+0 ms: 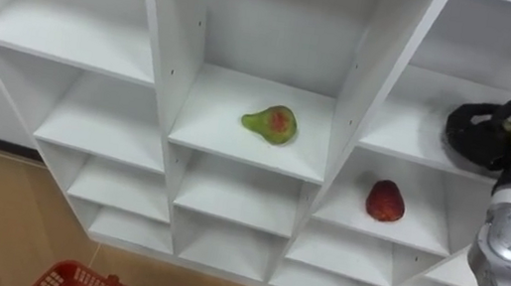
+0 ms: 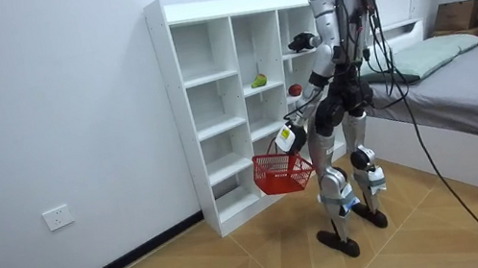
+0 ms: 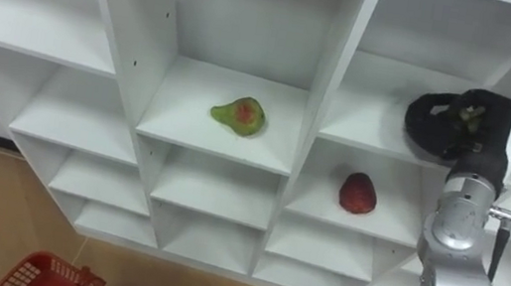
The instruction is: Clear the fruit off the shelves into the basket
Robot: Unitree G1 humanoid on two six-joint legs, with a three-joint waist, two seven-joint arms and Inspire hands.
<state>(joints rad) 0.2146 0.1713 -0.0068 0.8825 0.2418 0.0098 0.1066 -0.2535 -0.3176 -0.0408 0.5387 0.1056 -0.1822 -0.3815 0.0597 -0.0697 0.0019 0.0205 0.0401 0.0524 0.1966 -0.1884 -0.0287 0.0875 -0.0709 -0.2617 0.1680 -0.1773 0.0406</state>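
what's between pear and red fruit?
A white upright divider: pear in the middle column, red fruit one board lower in the right column. Shows in both eye views.

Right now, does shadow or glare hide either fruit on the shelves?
No. Left eye view: pear and red fruit evenly lit, no glare, soft shadows. Right eye view: the same; the black right robot hand stands out against the white closet. Room view: both fruits lit, closet recesses slightly shaded.

2 eyes overlook shelves (image 1: 209,116) (room: afar).
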